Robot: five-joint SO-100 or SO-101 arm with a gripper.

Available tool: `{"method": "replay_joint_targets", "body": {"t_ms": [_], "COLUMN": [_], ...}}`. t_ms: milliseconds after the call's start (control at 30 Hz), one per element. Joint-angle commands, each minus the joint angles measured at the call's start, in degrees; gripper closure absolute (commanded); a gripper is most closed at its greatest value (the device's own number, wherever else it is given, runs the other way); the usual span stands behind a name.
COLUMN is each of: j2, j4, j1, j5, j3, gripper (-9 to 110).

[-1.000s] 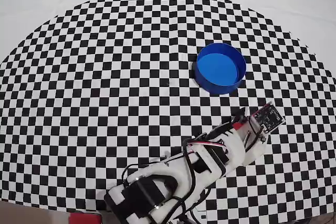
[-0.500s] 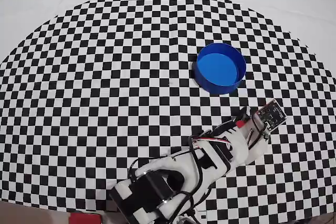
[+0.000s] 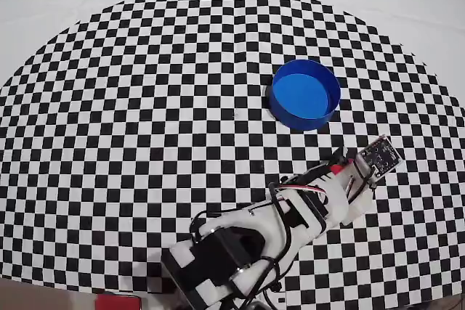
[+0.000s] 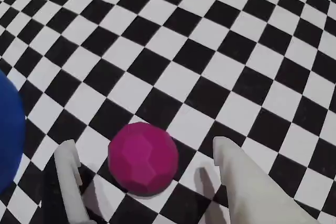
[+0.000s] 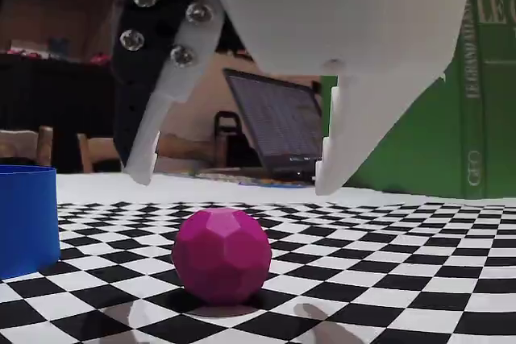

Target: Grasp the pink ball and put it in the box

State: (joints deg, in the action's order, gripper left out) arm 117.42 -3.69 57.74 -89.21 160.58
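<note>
The pink ball (image 4: 143, 157) is a faceted magenta sphere resting on the checkered mat. In the wrist view it lies between my two white fingers (image 4: 71, 182), touching neither. My gripper (image 4: 143, 144) is open. The fixed view shows the gripper (image 5: 234, 180) hovering with both fingertips a little above the pink ball (image 5: 222, 254). The box (image 3: 306, 94), round and bright blue, stands empty on the mat, up and left of my wrist in the overhead view. Its wall shows at the left edge of the wrist view (image 4: 8, 129) and fixed view (image 5: 26, 215). The arm (image 3: 305, 208) hides the ball from overhead.
The checkered mat (image 3: 145, 107) lies on a white cloth (image 3: 58, 5). Behind the table in the fixed view stand a laptop (image 5: 274, 130), a green book (image 5: 476, 78) at right, and chairs (image 5: 24, 147) at left.
In the overhead view my arm has stretched slightly further toward the right and up, carrying the wrist end with it. The box has not moved.
</note>
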Motion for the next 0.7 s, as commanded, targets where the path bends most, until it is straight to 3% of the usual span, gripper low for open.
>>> {"method": "replay_joint_targets", "body": {"t_ms": [0, 667], "j2": [-0.79, -8.61], "j4": [0.53, 2.11], "j1": [0.62, 0.79], "j5": [0.53, 0.88], "j3": [-3.25, -7.73], "gripper": [72, 72]}}
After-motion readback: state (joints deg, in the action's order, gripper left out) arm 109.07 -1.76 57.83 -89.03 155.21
